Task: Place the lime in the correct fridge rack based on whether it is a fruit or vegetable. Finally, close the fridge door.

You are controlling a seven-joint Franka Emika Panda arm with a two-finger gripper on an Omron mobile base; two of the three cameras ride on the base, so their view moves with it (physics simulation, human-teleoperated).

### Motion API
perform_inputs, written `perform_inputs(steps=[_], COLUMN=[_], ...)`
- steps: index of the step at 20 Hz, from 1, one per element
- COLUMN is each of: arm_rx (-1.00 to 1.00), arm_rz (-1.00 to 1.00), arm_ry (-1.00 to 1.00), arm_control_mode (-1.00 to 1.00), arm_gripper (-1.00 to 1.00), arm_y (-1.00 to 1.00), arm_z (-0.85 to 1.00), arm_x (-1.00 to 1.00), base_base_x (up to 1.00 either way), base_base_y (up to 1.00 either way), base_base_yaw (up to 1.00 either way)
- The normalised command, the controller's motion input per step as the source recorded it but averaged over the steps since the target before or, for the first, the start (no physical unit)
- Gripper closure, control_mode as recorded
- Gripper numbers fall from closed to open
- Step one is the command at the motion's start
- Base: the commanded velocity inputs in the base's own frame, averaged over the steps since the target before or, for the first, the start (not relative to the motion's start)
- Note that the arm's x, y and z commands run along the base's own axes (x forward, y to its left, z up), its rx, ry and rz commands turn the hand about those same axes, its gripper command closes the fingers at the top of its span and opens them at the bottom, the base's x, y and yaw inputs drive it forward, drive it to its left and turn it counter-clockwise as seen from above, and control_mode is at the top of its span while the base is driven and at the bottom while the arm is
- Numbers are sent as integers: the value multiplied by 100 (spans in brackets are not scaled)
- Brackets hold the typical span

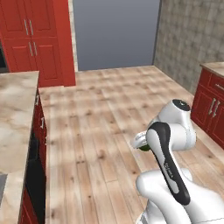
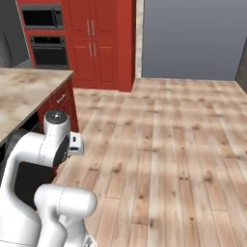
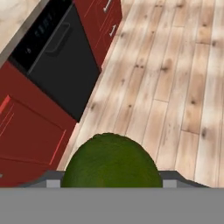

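The lime (image 3: 111, 159) is a dark green ball that bulges up at the bottom of the hand view, between the grey finger stubs on either side. My gripper (image 3: 111, 178) is shut on the lime and holds it in the air above the wooden floor. In the left base view the gripper (image 1: 141, 142) pokes out to the left of the folded arm, with a sliver of the green lime (image 1: 144, 149) beneath it. In the right base view the hand (image 2: 76, 144) sits close to the arm's elbow. The fridge rack and the fridge door are out of view.
A marble-topped counter (image 1: 15, 109) with red cabinets and a black dishwasher front (image 3: 57, 57) runs along my left. Tall red cabinets (image 2: 103, 43) with built-in ovens (image 2: 46, 36) stand ahead, beside a grey wall (image 1: 116, 33). More red cabinets (image 1: 214, 107) are on the right, and wooden floor (image 2: 169, 135) lies between.
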Motion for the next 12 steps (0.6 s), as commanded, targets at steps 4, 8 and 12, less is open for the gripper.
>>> perform_inputs(steps=[4, 8, 12], arm_rx=[0, 0, 0], arm_rz=[0, 0, 0], arm_ry=[0, 0, 0], arm_control_mode=[100, 100, 100], arm_gripper=[100, 100, 100], arm_y=[0, 0, 0], arm_z=[0, 0, 0], arm_x=[0, 0, 0], base_base_x=[100, 100, 100], base_base_y=[-3, -3, -1], base_base_yaw=[-1, -1, -1])
